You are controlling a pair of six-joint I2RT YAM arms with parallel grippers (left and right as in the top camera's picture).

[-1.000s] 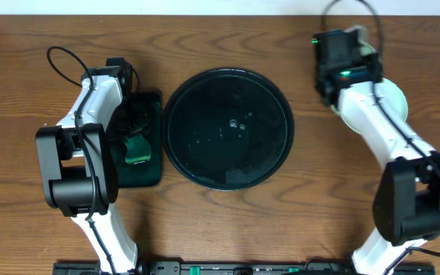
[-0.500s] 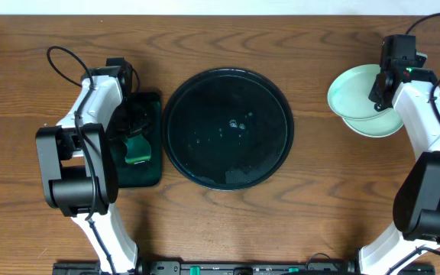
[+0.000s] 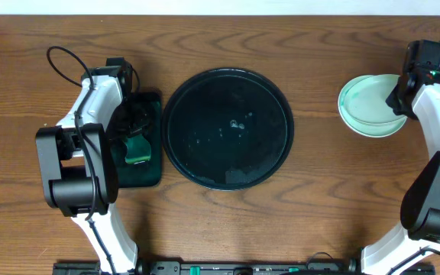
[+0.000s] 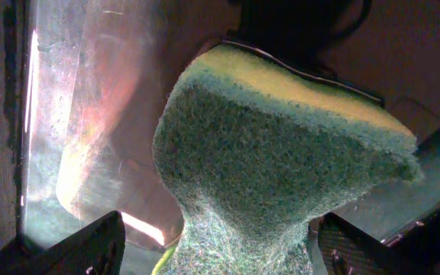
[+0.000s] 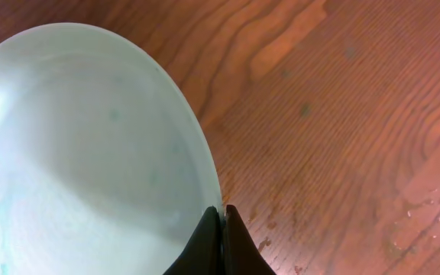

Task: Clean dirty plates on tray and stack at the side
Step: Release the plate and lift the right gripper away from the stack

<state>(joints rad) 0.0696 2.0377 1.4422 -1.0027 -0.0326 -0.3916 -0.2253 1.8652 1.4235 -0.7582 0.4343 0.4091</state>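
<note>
Stacking: my right claw is clamped on the turquoise plate; next, I release. My left claw grips the sponge.

Bright even overhead, left wrist dim, glary

You've got one round black tray mid-table, one dark green rectangular tray on the left and one green-and-yellow sponge. Stacked plates far right: two showing, maybe more underneath.

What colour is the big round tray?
Glossy black; the round tray shows best in the overhead view.
</note>
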